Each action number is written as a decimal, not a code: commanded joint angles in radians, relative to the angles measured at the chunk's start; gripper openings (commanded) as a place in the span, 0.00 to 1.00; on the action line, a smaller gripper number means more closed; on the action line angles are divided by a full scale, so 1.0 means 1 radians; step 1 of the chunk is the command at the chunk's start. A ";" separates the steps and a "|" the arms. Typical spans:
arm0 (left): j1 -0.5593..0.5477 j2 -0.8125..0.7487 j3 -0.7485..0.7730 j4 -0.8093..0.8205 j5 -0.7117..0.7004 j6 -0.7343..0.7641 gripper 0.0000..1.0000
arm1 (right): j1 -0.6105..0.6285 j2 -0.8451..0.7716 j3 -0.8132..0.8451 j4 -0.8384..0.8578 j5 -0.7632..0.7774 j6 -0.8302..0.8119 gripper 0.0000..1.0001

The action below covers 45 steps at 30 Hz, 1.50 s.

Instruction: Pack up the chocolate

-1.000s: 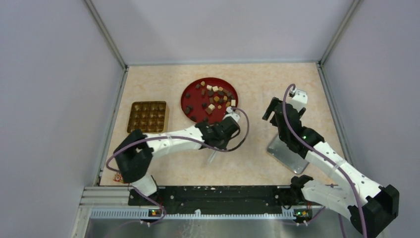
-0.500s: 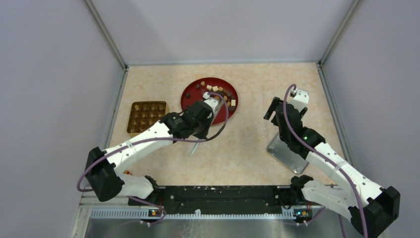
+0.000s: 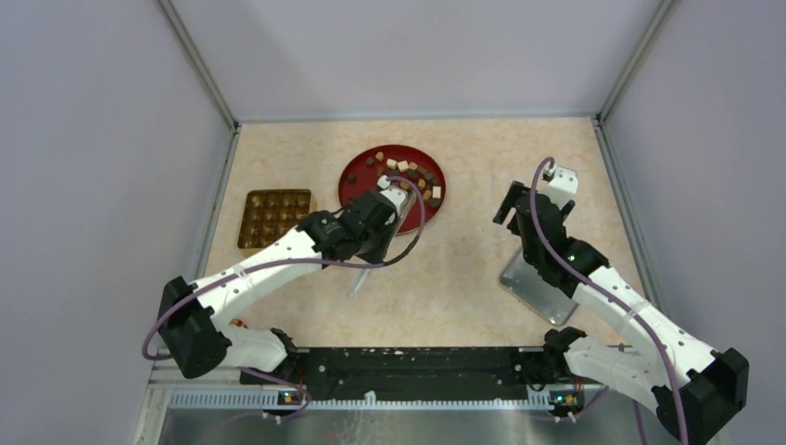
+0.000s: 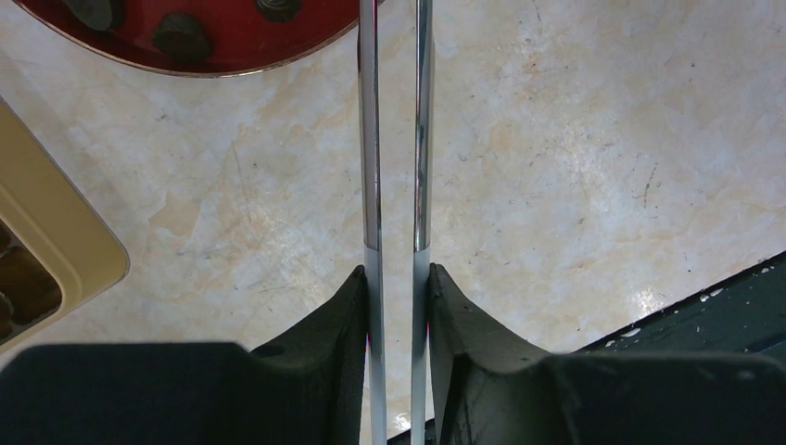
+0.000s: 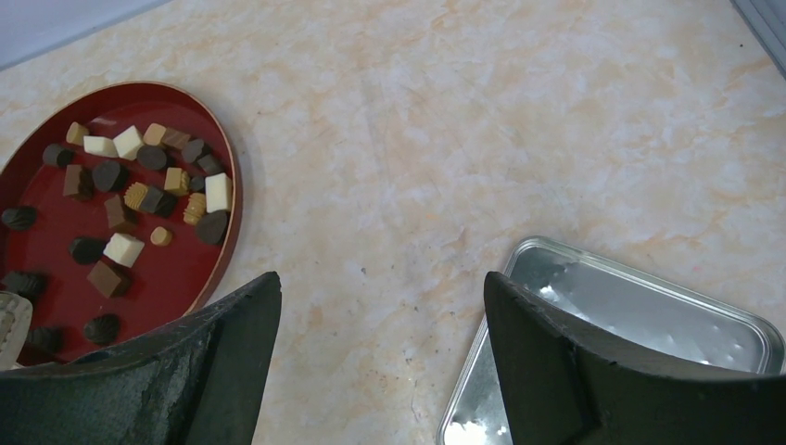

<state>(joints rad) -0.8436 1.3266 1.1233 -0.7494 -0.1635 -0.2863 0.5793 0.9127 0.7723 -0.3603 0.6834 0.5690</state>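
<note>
While the chocolate [image 5: 123, 248] lies loose as small dark, tan and cream pieces on the red plate [image 5: 176, 269], packing is judged barely begun. Whether any cell of the gold tray [image 3: 278, 194] beside the plate is filled cannot be told. Metal tweezers [image 4: 369, 139] are pinched between the fingers of the left gripper [image 4: 397, 278], and their tips are not seen. The right gripper [image 5: 382, 283] is held wide open and empty near a silver tin [image 5: 640, 315].

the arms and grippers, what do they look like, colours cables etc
The left arm and right arm have white shells, black joints and a purple cable each. A green light sits on the right one. The left gripper and right gripper have black wedge-shaped fingers.
</note>
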 commanded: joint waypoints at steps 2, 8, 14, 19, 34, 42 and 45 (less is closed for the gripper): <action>0.028 -0.068 0.016 0.055 -0.045 -0.020 0.31 | -0.009 -0.023 0.012 0.014 -0.005 0.014 0.78; 0.148 -0.019 0.065 0.028 -0.002 -0.008 0.32 | -0.009 -0.030 0.007 0.012 -0.007 0.018 0.78; 0.196 0.099 0.129 -0.028 0.004 0.007 0.35 | -0.009 -0.039 0.005 0.006 -0.004 0.017 0.78; 0.249 0.156 0.146 -0.019 0.012 0.001 0.39 | -0.009 -0.042 -0.001 0.006 -0.005 0.018 0.78; 0.272 0.220 0.159 0.022 0.129 0.054 0.49 | -0.009 -0.002 0.007 0.019 -0.025 0.017 0.78; 0.272 0.200 0.168 0.075 0.216 0.085 0.52 | -0.009 0.013 0.000 0.026 -0.030 0.025 0.78; 0.273 0.235 0.185 0.071 0.219 0.098 0.52 | -0.009 0.020 -0.001 0.029 -0.034 0.028 0.78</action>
<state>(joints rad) -0.5709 1.5536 1.2469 -0.7380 0.0090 -0.2241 0.5793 0.9268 0.7723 -0.3630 0.6548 0.5873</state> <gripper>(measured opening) 0.521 0.781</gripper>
